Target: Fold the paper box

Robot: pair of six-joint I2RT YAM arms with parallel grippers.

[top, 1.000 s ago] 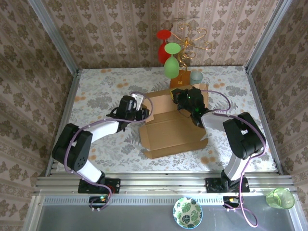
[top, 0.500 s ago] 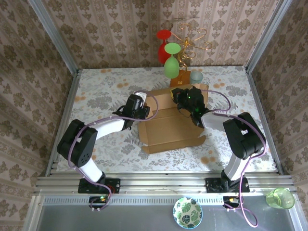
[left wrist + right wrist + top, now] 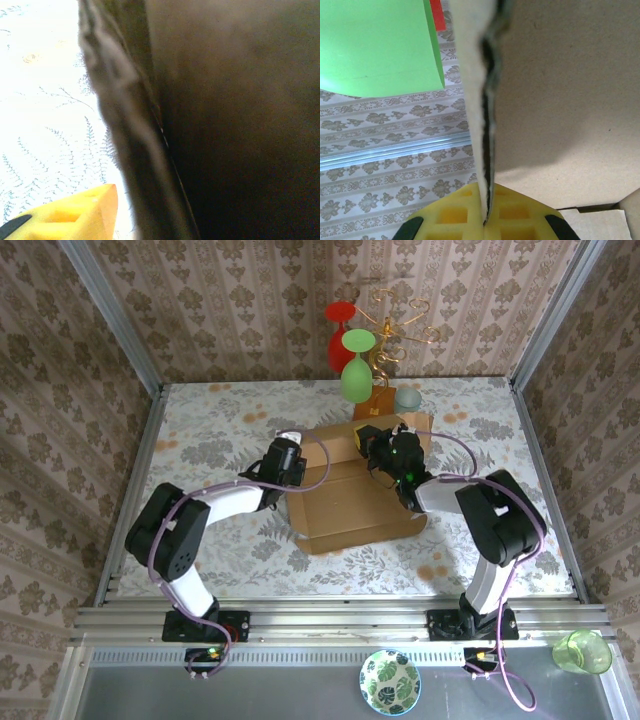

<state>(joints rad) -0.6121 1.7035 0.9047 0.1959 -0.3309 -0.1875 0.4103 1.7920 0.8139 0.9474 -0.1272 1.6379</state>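
The paper box [image 3: 352, 505] is a brown cardboard mailer lying open in the middle of the table, its back panel raised. My right gripper [image 3: 385, 447] is at that back panel, and its yellow fingers [image 3: 455, 220] are shut on the panel's thin edge [image 3: 487, 125]. My left gripper [image 3: 291, 457] is pressed against the box's left wall. In the left wrist view, one yellow finger [image 3: 70, 215] sits far to the left, a gap away from the dark cardboard wall [image 3: 235, 120]. The other finger is hidden behind the wall.
A gold wire rack [image 3: 395, 320] on a wooden base [image 3: 373, 402] stands just behind the box, holding a green glass [image 3: 356, 365] and a red glass [image 3: 338, 335]. A pale cup [image 3: 407, 398] sits beside it. Patterned walls close in the table.
My left gripper has turned, up against the box's left side. The left flap has risen and the box's near edge has drawn in. My right gripper has kept its grip on the back panel.
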